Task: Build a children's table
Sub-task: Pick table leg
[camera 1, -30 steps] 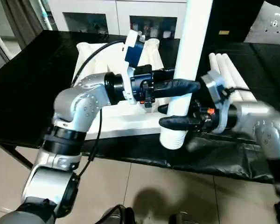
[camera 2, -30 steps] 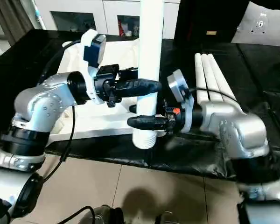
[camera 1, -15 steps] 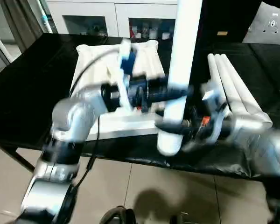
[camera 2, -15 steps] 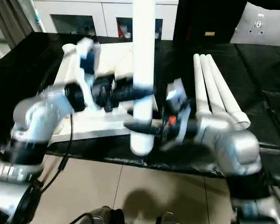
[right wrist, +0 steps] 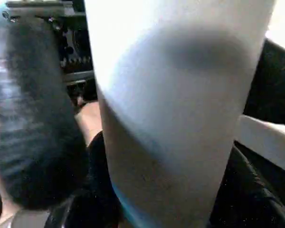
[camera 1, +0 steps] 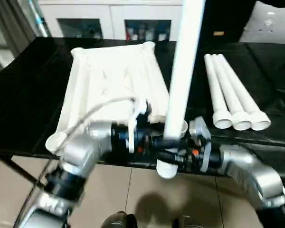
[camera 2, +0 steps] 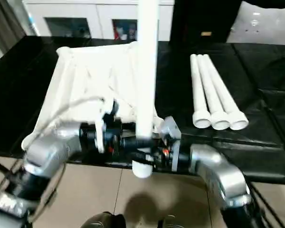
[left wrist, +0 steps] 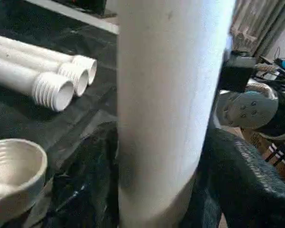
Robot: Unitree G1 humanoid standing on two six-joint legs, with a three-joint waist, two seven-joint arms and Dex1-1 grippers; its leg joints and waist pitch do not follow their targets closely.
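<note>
**One leg held upright between both claws at the tabletop's near edge**

Beyond the claws, a black-covered tabletop (camera 1: pixel 33 71) carries the parts. Three spare legs (camera 1: pixel 232 90) are laid side by side to the right of the right claw, touching one another, their ribbed wide ends turned toward the robot. White cabinets with glass doors (camera 1: pixel 109 23) are seen behind the tabletop. A tiled floor (camera 1: pixel 133 199) lies below the claws.

The white table top (camera 1: pixel 109 80) is placed upside down just beyond the left claw (camera 1: pixel 159 142), ribs up, with round sockets at its corners; one socket (left wrist: pixel 12 166) is seen just beside that claw.

The held leg (camera 1: pixel 180 71) is a smooth white tube, kept almost upright, its upper part running out of view and its lower end (camera 1: pixel 167 168) hanging past the tabletop's edge. It is enclosed by the left claw from one side and gripped by the right claw (camera 1: pixel 173 156) from the other, black fingers (left wrist: pixel 247 180) flanking it on both sides. Whether the left claw's fingers press on the tube cannot be told.
</note>
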